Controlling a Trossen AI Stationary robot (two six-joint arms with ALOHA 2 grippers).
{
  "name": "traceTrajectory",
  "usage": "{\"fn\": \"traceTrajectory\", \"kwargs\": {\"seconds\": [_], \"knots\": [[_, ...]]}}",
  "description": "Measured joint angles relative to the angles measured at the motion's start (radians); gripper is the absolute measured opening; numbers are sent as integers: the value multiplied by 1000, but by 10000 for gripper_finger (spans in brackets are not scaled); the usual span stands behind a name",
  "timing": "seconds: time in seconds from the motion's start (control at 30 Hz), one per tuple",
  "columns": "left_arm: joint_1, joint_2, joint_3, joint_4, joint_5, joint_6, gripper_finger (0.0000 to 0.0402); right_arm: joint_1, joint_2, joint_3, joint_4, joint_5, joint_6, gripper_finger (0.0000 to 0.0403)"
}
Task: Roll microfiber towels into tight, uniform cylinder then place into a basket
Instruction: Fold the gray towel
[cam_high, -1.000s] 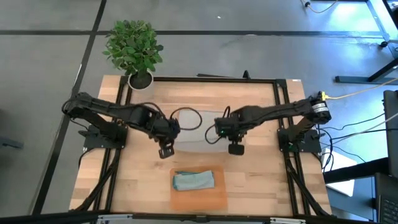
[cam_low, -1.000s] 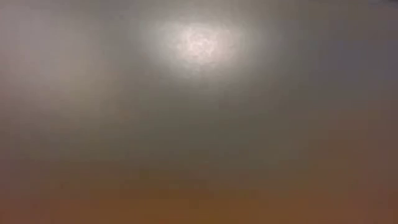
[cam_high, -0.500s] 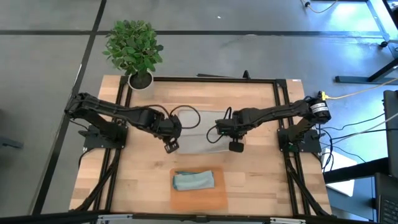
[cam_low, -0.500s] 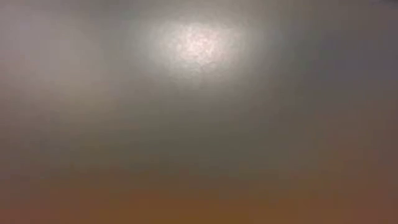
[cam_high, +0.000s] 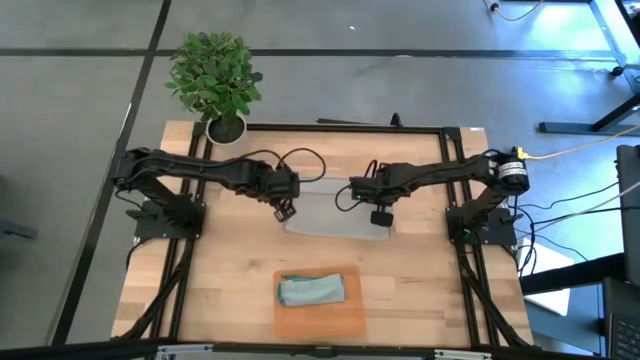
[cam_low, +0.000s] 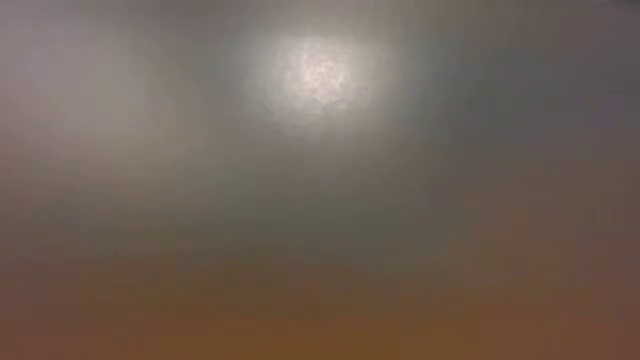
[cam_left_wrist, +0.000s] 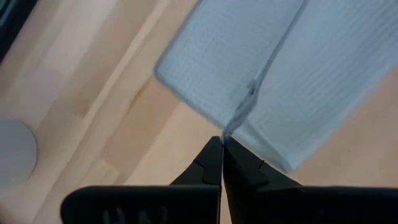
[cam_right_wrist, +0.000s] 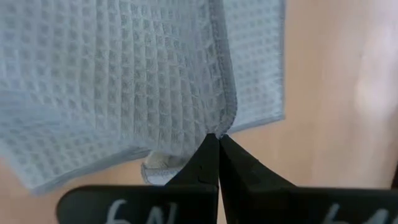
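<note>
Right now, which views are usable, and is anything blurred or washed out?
Low view: a featureless haze with one bright glare patch, nothing readable. High view: evenly lit, grey towel and blue towel in the basket readable. Left wrist view: soft, motion-smeared cloth. Right wrist view: waffle weave sharp, wood beyond it soft.
</note>
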Motion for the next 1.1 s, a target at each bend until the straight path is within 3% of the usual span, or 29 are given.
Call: {"fn": "traceTrajectory", "kwargs": {"seconds": [0.3,0.8,1.1], "knots": [[108,8,-67,26,40,26,0,-61,0,-1,105,6,-86,0],[134,8,-73,75,88,128,0,-135,0,0,191,6,-125,2],[134,8,-72,75,92,127,0,-154,0,0,195,5,-172,56]]}}
